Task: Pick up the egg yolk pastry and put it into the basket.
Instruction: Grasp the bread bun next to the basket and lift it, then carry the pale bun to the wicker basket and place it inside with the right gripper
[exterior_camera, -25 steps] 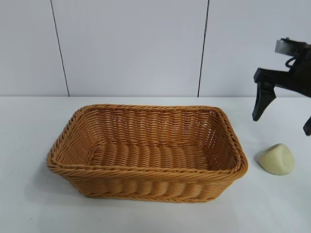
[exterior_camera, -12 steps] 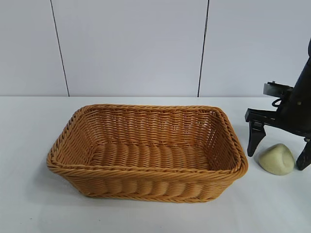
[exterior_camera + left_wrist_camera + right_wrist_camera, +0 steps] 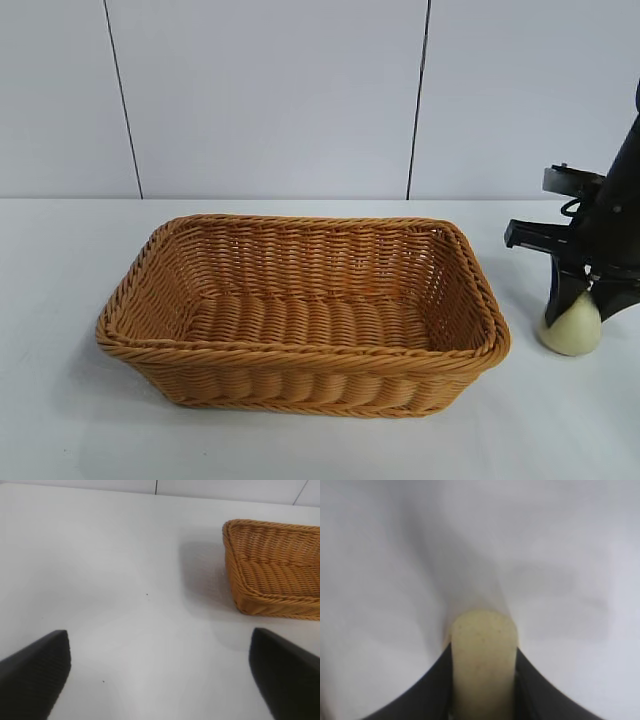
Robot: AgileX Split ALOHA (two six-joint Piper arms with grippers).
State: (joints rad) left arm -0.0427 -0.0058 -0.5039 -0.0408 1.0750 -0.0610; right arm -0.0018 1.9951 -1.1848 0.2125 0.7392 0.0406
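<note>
right end effector (image 3: 583, 305) clamping egg yolk pastry (image 3: 571, 326), seemingly tabletop

We see a plain white table (image 3: 60, 300) that runs back to a pale panelled wall (image 3: 270, 100). On it, a little left of centre, sits the orange-tan woven basket (image 3: 300, 312), its long side facing us. At about three o'clock from the basket, just beside its short end but apart from it, the pale cream egg yolk pastry (image 3: 571, 325) rests on the tabletop, and bare white surface lies towards nine o'clock.
</note>
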